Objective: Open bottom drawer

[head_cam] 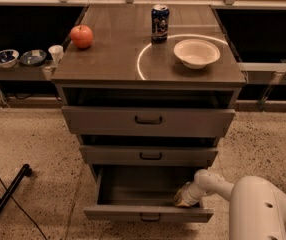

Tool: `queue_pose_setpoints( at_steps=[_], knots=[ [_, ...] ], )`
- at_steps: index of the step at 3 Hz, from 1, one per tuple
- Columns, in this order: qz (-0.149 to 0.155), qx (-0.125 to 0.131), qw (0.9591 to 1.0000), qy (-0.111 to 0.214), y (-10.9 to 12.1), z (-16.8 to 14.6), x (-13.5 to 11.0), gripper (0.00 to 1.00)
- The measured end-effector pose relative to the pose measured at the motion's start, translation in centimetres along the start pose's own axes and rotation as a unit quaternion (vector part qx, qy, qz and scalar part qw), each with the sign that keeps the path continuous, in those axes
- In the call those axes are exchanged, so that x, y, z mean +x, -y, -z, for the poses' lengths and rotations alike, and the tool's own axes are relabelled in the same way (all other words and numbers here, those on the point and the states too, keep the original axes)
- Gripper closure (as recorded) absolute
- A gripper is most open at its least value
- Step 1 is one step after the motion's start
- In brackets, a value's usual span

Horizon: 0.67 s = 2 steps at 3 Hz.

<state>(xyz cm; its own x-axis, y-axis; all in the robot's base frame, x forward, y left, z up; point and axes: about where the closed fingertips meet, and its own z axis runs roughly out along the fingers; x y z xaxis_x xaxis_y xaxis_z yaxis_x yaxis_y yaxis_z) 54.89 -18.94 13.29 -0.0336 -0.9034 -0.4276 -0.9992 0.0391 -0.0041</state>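
Nearest, at the lower right, the white arm [263, 209] is seen, rounded and smooth like moulded plastic. Its gripper [184, 198] is placed inside the bottom drawer [118, 212], at the near right corner just behind the front panel. Whether the gripper is wide or narrow cannot be told. The bottom drawer is found at the foot of the cabinet, drawn well out toward the near side, so the task is judged to be almost or fully done.

Some trouble can be expected from here. The drawer is loaded at one corner only, so the box could be twisted and jammed if more pull is given. If the gripper is lifted without care, it could be caught under the middle drawer [108, 155], or the front could be knocked back in. By a hard jolt the can [160, 23] could be tipped or the apple [81, 36] set rolling.

The drawer fronts are flat, grey and matte, each with a small dark bar handle [150, 217]. The floor [33, 139] is pale and speckled. Farther back, the cabinet top [113, 59] is brown with a fine grain, and a thin bright ring is marked on it. On it are set the round red apple at the left, the tall dark can at the far middle and a shallow pale bowl [196, 52] at the right
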Motion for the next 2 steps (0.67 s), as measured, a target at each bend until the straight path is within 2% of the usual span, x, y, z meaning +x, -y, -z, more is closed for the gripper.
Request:
queue_pose_setpoints(
  at_steps=[1,2],
  knots=[
    [-0.001,-0.021,0.9997,0.008,-2.4,0.4,-0.1,1.0],
    [-0.006,-0.022,0.9997,0.013,-6.9,2.4,0.4,1.0]
  ],
)
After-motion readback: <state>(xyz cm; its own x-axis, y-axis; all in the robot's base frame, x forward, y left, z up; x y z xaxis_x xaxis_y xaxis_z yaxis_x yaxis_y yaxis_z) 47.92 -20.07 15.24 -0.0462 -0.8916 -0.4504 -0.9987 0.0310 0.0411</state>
